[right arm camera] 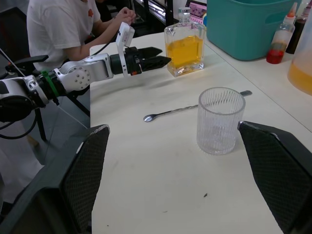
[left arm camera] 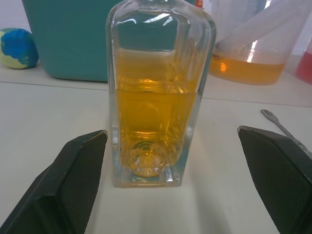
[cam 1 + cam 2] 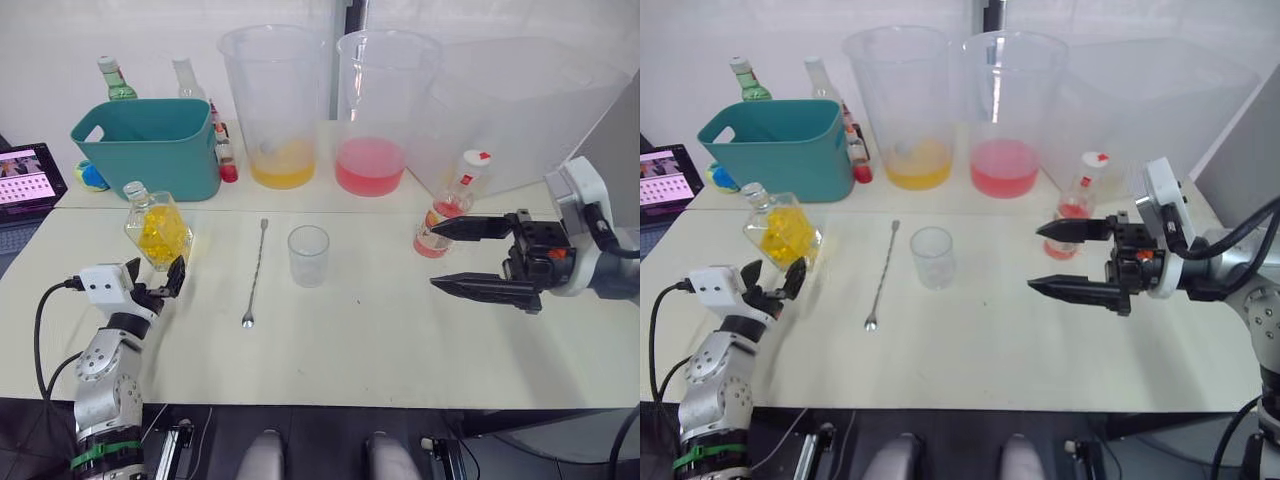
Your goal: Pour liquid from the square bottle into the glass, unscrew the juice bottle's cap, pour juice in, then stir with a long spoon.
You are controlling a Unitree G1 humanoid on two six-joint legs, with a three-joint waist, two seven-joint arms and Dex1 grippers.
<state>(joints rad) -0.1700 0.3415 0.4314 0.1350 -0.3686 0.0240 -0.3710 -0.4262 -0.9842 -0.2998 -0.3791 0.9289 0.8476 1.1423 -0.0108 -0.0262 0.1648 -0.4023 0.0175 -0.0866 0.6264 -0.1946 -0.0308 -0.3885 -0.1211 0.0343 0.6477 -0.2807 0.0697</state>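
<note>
**Both grippers standing open, bottle and glass untouched**

One glass point(image 3: 308, 255) is standing empty and upright on the pale table point(image 3: 350, 350); everything below is placed from it. One long spoon point(image 3: 255, 272) is lying flat just to its left, bowl end toward the robot. One square bottle point(image 3: 158, 230) is standing well to the glass's left, roughly half full of yellow liquid point(image 2: 153, 122), its neck uncovered. The left gripper point(image 3: 152, 283) is sitting just on the robot's side of that bottle, its fingers point(image 2: 73, 175) spread wide on either side of the base without touching it.

One juice bottle point(image 3: 450, 210) is standing well to the right of the glass, leaning slightly, holding pink-red juice point(image 3: 436, 232) to above its label and wearing its white cap point(image 3: 474, 158). The right gripper point(image 3: 455, 256) is hovering just in front of it, facing the glass, jaws parted and holding nothing.

Two big measuring beakers are standing behind the glass: the left beaker point(image 3: 274, 105) is carrying a shallow layer of orange-yellow liquid, the right beaker point(image 3: 378, 110) a shallow layer of pink. One teal bin point(image 3: 150, 145) is sitting far behind and left of the glass, with two glass bottles point(image 3: 115, 80) rising behind it. A large clear tub point(image 3: 520, 110) is standing behind and to the right. A person point(image 1: 68, 24) is sitting beyond the table's left end.
</note>
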